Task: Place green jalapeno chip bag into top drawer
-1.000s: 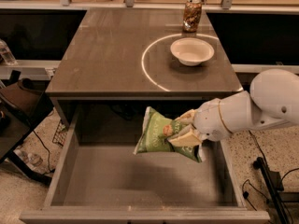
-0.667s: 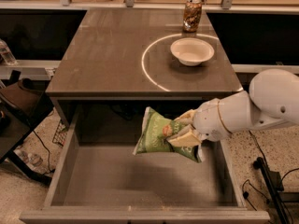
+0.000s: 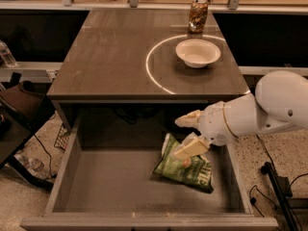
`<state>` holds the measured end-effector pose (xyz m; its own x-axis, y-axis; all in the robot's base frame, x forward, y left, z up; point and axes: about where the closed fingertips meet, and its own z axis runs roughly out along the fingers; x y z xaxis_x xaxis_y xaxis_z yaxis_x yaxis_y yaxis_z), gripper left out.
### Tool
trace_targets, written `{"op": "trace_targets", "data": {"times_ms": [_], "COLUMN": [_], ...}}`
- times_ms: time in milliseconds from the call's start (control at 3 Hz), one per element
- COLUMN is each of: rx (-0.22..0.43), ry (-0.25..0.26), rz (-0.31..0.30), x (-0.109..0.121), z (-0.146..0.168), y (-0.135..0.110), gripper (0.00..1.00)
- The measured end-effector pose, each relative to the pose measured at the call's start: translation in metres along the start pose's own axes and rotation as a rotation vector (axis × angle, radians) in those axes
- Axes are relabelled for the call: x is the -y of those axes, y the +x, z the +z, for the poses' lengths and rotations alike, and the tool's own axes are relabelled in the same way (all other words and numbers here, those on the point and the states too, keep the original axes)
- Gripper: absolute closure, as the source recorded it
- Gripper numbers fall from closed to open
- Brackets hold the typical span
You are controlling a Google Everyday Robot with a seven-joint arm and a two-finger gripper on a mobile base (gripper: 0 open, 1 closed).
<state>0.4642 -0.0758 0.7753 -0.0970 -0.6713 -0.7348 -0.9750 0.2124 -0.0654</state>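
The green jalapeno chip bag [image 3: 186, 168] lies on the flat bottom of the open top drawer [image 3: 110, 184], right of its middle. My gripper [image 3: 186, 134] reaches in from the right on a white arm and hangs just above the bag's upper edge. It is open: one cream finger [image 3: 188, 120] points left above the bag. The other finger [image 3: 191, 149] sits at the bag's top, and I cannot tell if it touches. Nothing is held between them.
On the table top [image 3: 110, 57] above the drawer stand a white bowl [image 3: 198, 53] and a brown patterned can [image 3: 198, 15], with a white ring mark beside the bowl. A dark chair [image 3: 19, 114] and cables lie on the floor at the left.
The bag was held upright in my shut gripper above the drawer. Now it lies on the drawer bottom, lower and to the right, and the fingers have spread apart.
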Motion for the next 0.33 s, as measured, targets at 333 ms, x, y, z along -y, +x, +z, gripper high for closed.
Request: {"op": "trace_targets", "data": {"times_ms": [333], "rx": [0.0], "ry": [-0.001], "rz": [-0.001], "x": [-0.0004], "z": [0.0005], "y": [-0.0006], "gripper": [0.0]}}
